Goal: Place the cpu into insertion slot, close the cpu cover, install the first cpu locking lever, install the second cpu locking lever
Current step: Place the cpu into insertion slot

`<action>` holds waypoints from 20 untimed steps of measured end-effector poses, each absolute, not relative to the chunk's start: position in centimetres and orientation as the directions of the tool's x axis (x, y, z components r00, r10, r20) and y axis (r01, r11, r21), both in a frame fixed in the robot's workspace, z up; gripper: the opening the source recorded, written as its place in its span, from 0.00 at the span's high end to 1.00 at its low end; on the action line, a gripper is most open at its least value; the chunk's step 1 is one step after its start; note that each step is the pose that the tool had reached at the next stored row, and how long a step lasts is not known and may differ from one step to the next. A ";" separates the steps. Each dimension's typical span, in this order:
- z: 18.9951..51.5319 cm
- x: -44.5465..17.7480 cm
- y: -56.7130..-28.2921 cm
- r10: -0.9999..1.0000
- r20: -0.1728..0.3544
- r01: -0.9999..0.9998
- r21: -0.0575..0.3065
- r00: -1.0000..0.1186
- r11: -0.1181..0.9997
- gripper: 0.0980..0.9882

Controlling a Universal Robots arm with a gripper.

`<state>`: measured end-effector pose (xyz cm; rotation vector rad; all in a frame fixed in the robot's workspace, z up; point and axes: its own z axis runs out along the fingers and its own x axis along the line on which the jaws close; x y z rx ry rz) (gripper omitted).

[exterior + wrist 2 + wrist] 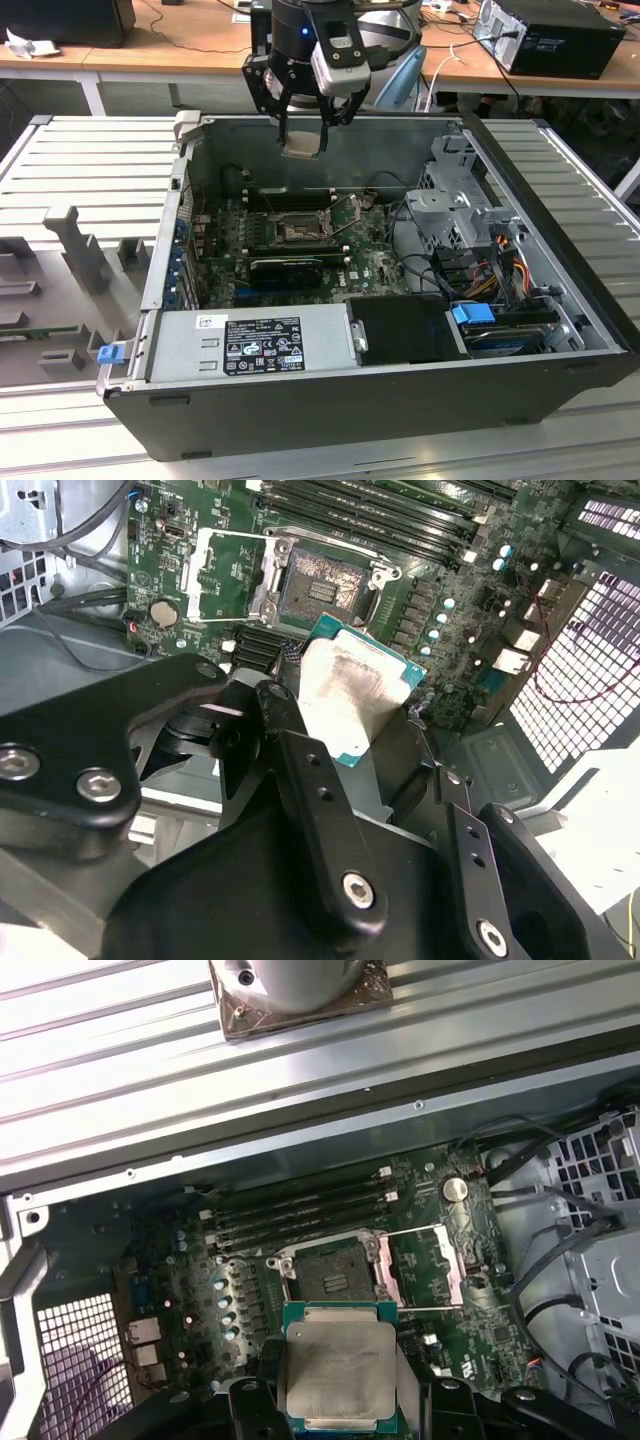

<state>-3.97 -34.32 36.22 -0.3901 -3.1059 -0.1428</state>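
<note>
Gripper [304, 134] is clenched on the cpu [303, 146], pinching it by two opposite edges. It hangs high over the open case, well above the insertion slot [298, 232] and a bit to the rear-wall side of it. The slot is bare, and the cpu cover [456, 1272] lies swung open just beside it, so the drop path looks free. My read of the step in hand: seating the chip. To do it well, get it level and square to the slot's rim first, then set it in with no push on the contacts. In the first wrist view the chip edges run near parallel to the slot's; the second wrist view shows them skewed, which may be camera angle, can't tell. Corner key marks: can't make them out. Surroundings, from the exterior view's left:
- The grey fixture tray [70, 250] is outside the case, well apart from the slot.
- The power supply [250, 345] is on the slot's near side, apart from it.
- One bank of black memory slots is just beside the slot on the near side.
- The other memory slots [290, 198] are just beside it on the far side.
- The drive cage [455, 200] and cable bundle [500, 265] are well apart on the exterior view's right.

Likely snags: the memory slots crowd the fingers on two sides. The thin lever wires [230, 619] by the slot could catch a finger or the chip edge.
</note>
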 end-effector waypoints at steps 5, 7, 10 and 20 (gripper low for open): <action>36.2 -4.0 -34.3 0.272 0.019 0.273 0.089 -0.962 0.958 0.52; 36.2 -4.0 -34.3 0.283 0.019 0.284 0.089 -0.959 0.955 0.52; 36.2 -4.0 -34.3 0.293 0.019 0.294 0.089 -0.956 0.952 0.52; 36.2 -4.0 -34.3 0.334 0.019 0.335 0.089 -0.942 0.938 0.52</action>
